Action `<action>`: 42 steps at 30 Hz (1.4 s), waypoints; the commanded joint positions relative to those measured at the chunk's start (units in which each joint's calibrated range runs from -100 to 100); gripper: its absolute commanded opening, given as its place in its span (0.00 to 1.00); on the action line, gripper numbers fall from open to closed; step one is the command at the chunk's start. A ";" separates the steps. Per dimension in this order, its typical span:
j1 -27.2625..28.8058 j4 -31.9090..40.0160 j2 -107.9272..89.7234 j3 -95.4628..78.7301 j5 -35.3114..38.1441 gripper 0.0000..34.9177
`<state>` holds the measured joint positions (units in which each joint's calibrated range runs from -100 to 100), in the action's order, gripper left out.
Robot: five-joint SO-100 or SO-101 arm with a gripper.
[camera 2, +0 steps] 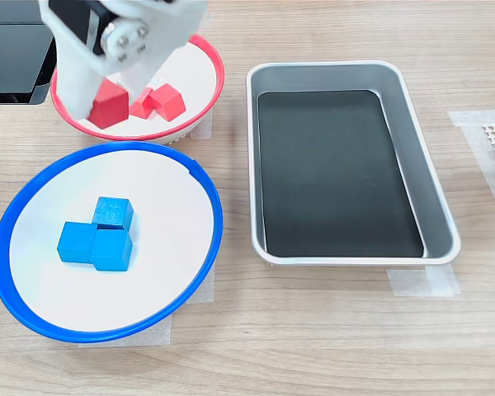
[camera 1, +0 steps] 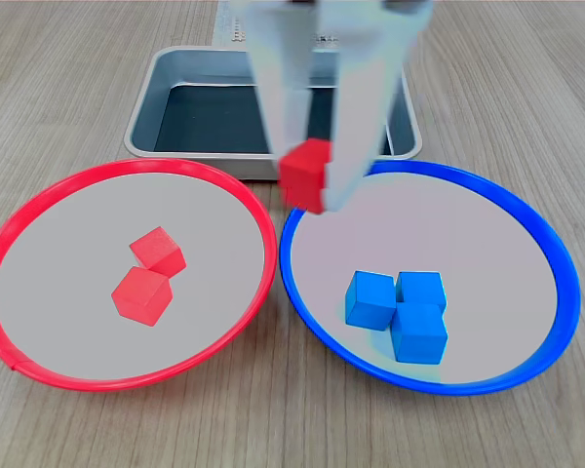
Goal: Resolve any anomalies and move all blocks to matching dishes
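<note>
First exterior view, L to R: red-rimmed dish (camera 1: 19, 224) sits at left w/ two red blocks (camera 1: 148, 276) near its centre, touching each other, bare grey floor all round them out to the rim. Its rim nearly meets the blue-rimmed dish (camera 1: 556, 263) at mid-frame; only a thin strip of wood table (camera 1: 68, 88) between. Behind the gap, the grey metal tray (camera 1: 146, 107) lies close to both rims.

Gripper (camera 1: 312, 175) hangs blurred above that gap, fingers (camera 1: 356, 117) closed on a third red block (camera 1: 305, 175). Block is pinched between the two pale fingers, lifted clear of both dishes, over the inner edge of the blue-rimmed dish in this view.

Blue-rimmed dish holds three blue blocks (camera 1: 402, 310) bunched together, touching, toward its front; back and right parts of the floor are bare.

Second exterior view, L to R: the gripper (camera 2: 107, 103) shows at top left w/ the held block (camera 2: 109, 105) over the near edge of the red-rimmed dish (camera 2: 206, 49), just beside the two resting red blocks (camera 2: 158, 102). Blue-rimmed dish (camera 2: 210, 239) lies below, blue cluster (camera 2: 96, 235) left of centre, wide bare floor on the right side. Tray (camera 2: 412, 132) stands apart at right, dark bottom bare. Clear wood along the frame's bottom edge.
</note>
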<state>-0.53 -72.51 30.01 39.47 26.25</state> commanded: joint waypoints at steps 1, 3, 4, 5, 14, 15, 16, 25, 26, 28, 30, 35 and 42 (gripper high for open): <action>5.00 3.88 -1.65 0.35 1.61 0.00; 7.54 4.62 -0.97 0.35 2.74 0.00; 9.14 4.95 -0.71 0.26 3.76 0.00; 10.46 5.45 -0.46 -0.28 4.64 0.00; 17.43 14.03 4.66 -4.38 10.01 0.08; 17.71 14.77 4.92 -4.93 10.40 0.18; 17.90 15.85 5.00 -5.93 10.60 0.36; 17.14 15.52 2.36 -7.48 9.52 0.45; 16.86 16.01 1.08 -8.57 8.40 0.37; 16.01 18.08 -1.99 -11.85 4.98 0.01; 14.98 24.02 -9.07 -22.22 -2.98 0.00; 12.72 46.22 -30.90 -56.54 -19.34 0.00; 3.78 58.85 -77.90 -106.43 -27.64 0.00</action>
<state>6.64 -16.88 -21.48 -44.46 1.78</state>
